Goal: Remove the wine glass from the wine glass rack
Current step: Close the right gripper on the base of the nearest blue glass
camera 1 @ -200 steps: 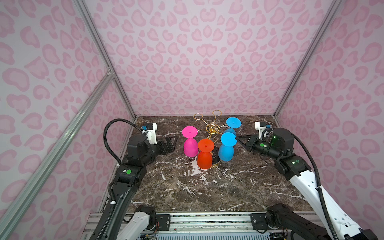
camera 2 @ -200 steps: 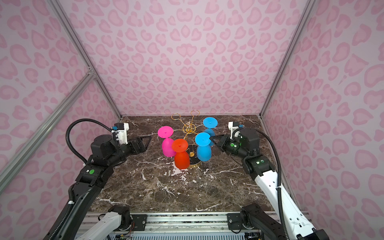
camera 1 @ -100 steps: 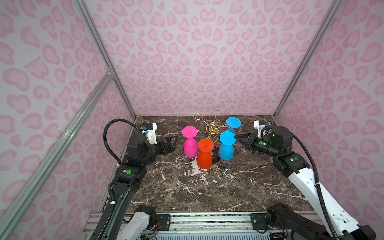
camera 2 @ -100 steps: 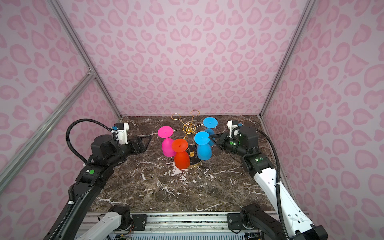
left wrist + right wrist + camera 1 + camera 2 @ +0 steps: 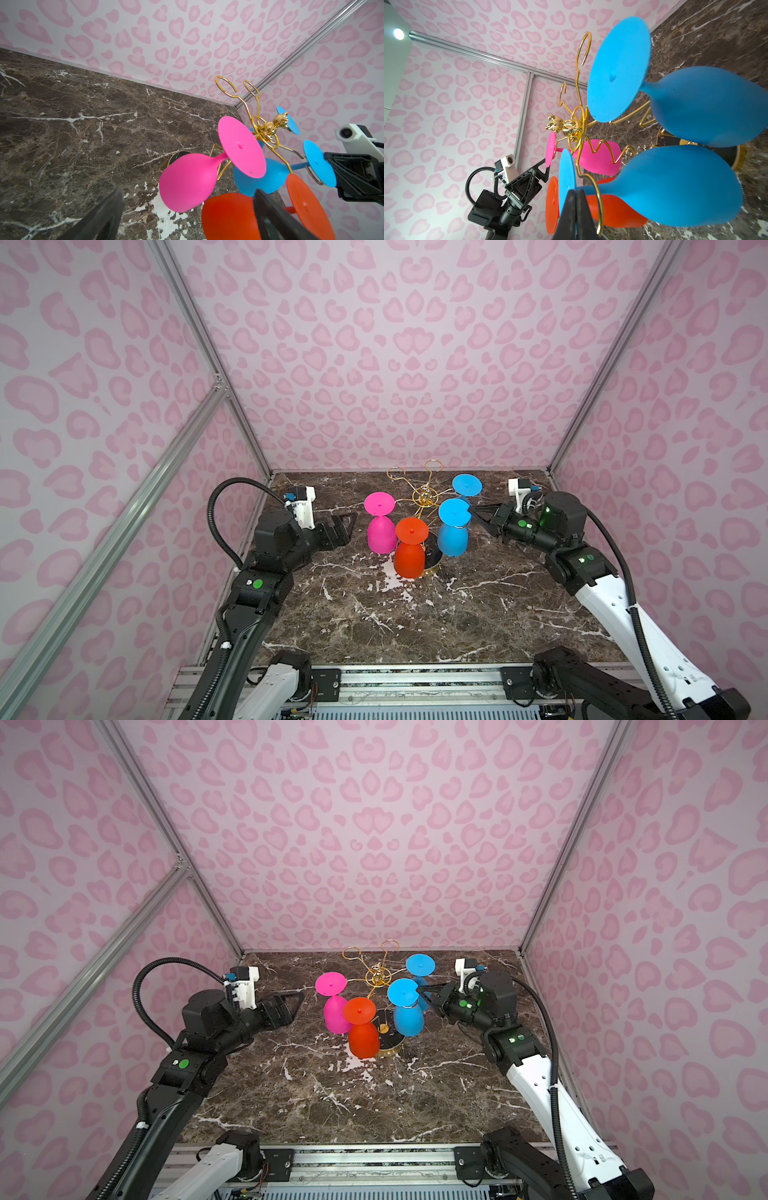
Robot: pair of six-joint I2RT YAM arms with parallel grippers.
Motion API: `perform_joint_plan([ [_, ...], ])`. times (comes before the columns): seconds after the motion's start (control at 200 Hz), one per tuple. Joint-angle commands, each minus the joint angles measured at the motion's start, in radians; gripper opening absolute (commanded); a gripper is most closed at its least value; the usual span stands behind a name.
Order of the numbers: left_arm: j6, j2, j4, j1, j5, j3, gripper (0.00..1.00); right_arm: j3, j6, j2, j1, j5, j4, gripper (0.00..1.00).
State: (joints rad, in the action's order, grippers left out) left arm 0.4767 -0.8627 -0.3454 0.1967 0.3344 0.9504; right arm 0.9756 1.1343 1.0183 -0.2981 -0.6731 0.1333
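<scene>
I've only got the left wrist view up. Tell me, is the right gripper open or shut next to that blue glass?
Observer: Shut. In the right wrist view the right gripper has its fingers pressed together, tips at the stem of the nearer blue glass, right by its foot. Whether they touch it, I cannot tell.
Operator: And on my own side, is anything touching?
Observer: No. In both top views the left gripper stands apart from the pink glass, with bare table showing between them.
</scene>
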Motion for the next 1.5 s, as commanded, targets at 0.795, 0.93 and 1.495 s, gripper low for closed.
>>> perform_joint_plan([
  [0.795,0.021,0.008,0.009,0.013,0.025,0.004,0.98,-0.007,0.057,0.042,-0.023,-0.022,-0.129,0.0],
  [0.93,0.02,0.009,0.007,0.013,0.024,0.004,0.98,0.004,0.058,0.054,-0.035,-0.022,-0.133,0.0],
  [1.495,0.031,-0.002,0.007,0.015,0.026,0.004,0.98,-0.028,0.056,-0.026,-0.067,-0.008,-0.069,0.0],
])
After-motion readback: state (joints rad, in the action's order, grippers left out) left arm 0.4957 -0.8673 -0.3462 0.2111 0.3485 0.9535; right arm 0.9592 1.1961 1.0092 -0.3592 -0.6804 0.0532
